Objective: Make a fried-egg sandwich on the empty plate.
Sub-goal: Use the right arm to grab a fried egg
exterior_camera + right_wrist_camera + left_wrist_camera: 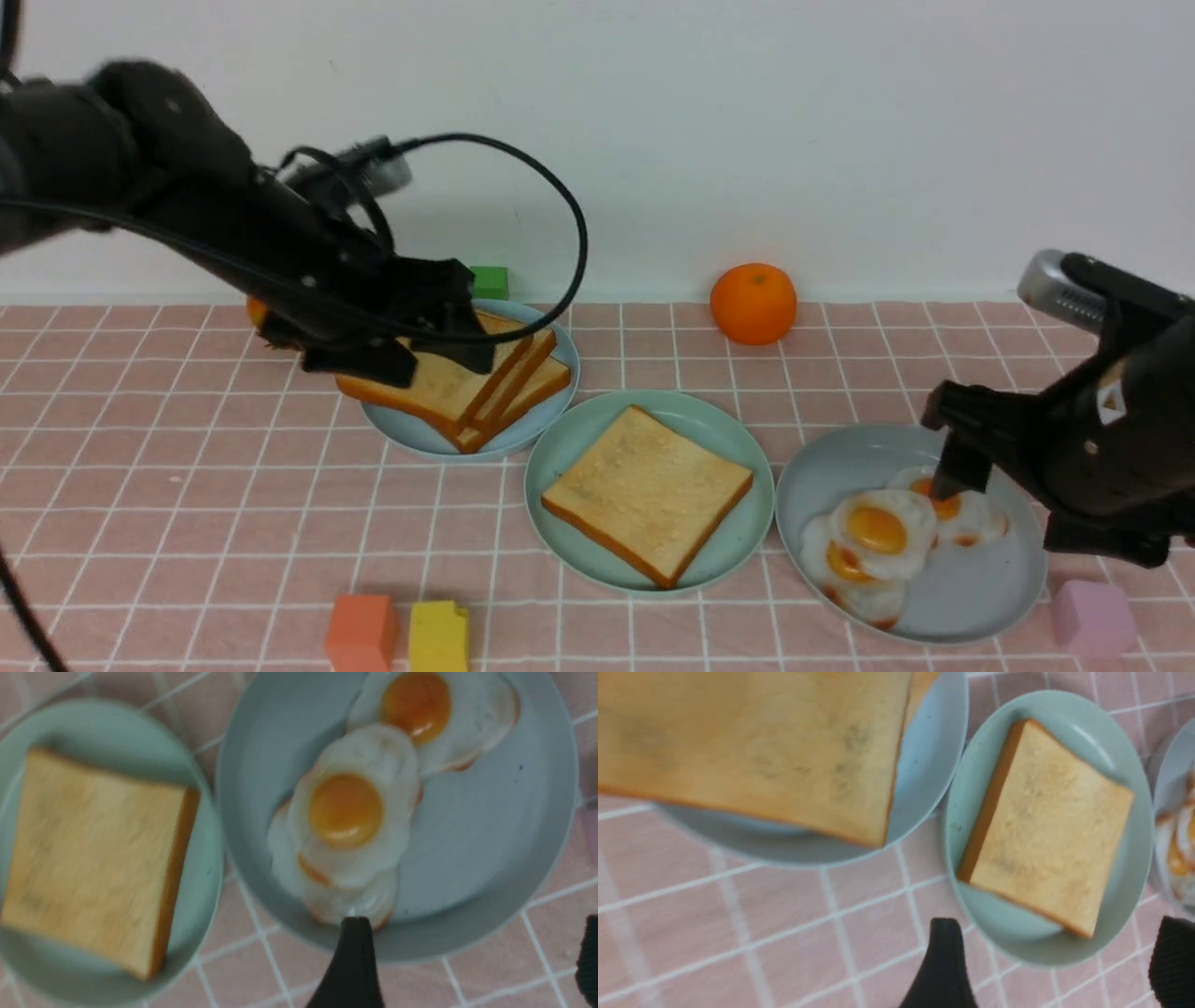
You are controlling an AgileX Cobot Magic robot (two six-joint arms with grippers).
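Note:
The mint-green plate (579, 439) in the middle holds one toast slice (647, 490), also in the left wrist view (1048, 826) and right wrist view (93, 858). No egg sandwich shows. Three overlapping fried eggs (878, 530) lie on the grey-blue oval plate (971, 588) at the right, the top egg (348, 812) over another. My right gripper (1027, 504) is open and empty above that plate; both fingertips are well above the eggs. My left gripper (415, 359) is open and empty above the toast stack (448, 387) on the pale blue plate (532, 420).
An orange (752, 302) and a green block (488, 281) sit at the back by the wall. Orange (361, 633) and yellow (437, 637) blocks stand at the front left, a pink block (1092, 618) at the front right. Pink checked cloth covers the table.

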